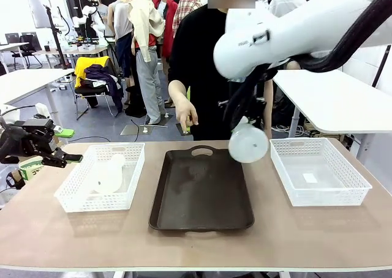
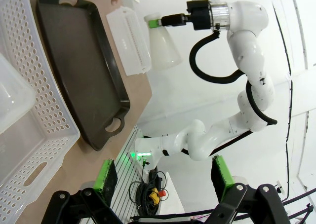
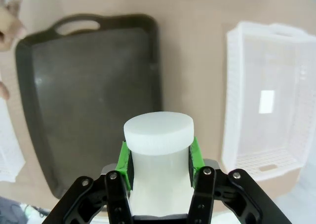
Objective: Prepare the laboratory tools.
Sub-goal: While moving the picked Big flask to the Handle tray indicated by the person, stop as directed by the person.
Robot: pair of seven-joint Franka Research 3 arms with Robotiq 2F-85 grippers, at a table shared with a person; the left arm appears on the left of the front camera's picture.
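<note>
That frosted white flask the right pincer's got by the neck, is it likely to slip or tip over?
Probably light: the translucent frosted-white conical flask is carried by its neck alone in the right pincer. The smooth neck might slip, though green pads clamp both sides. Set upright, its wide round base should resist tipping; sideways it would likely roll.

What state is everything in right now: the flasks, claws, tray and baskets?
held flask: in the air, gripped by its neck.
right gripper: shut on held flask.
left gripper: open, holding nothing.
second flask: lying in left basket.
tray: flat on table.
right basket: no flask inside.
</note>
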